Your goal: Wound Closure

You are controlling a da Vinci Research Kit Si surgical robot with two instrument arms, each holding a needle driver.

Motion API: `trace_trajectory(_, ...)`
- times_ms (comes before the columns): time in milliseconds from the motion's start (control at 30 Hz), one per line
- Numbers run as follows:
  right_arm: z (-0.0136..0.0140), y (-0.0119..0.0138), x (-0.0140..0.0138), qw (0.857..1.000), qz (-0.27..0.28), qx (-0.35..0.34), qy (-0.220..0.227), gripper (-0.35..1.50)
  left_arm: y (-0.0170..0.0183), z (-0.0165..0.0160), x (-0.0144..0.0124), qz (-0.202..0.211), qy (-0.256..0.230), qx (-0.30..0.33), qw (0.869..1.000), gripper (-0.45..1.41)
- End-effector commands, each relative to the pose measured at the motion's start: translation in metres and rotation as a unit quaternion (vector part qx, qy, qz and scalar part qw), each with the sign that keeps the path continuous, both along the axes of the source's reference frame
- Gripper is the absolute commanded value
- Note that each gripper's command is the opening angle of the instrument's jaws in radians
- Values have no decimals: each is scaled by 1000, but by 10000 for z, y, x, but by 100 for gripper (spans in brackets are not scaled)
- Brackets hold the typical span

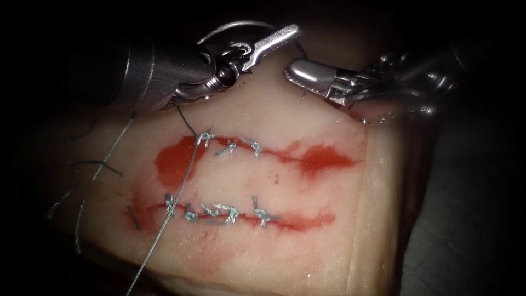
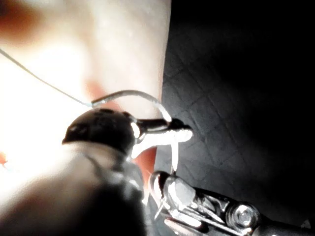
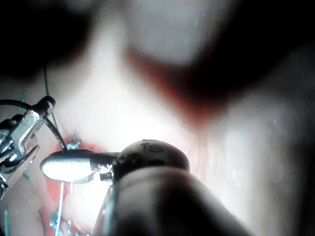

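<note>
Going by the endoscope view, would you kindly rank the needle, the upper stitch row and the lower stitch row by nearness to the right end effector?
1. Needle, held in the left end effector.
2. Upper stitch row, mid-tissue.
3. Lower stitch row, below it.

The right end effector holds the needle too.

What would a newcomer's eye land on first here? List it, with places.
Two stitched cuts cross the tissue, ringed by red fluid. Above them the left tool grips the curved needle near its middle, clear of the tissue. The right tool faces it, and thread trails down across both cuts.
</note>
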State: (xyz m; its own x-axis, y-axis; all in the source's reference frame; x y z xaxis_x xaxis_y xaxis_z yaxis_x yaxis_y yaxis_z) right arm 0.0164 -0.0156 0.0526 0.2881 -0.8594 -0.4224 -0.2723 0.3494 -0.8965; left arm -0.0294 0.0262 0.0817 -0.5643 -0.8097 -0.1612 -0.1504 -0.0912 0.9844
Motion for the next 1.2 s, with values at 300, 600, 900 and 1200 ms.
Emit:
trace_trajectory(300,-9,11,11,977,84,-162,-106,138,5,0,9,88,52,112,988,-45)
trace_trajectory(600,0,11,4,909,69,-360,-197,142,7,-2,21,137,123,121,975,-45)
trace_trajectory(900,19,-7,0,817,-124,-426,-369,125,5,1,23,161,138,115,970,-45)
trace_trajectory(1200,23,-21,-20,762,-196,-496,-367,132,5,6,32,216,140,100,961,-45)
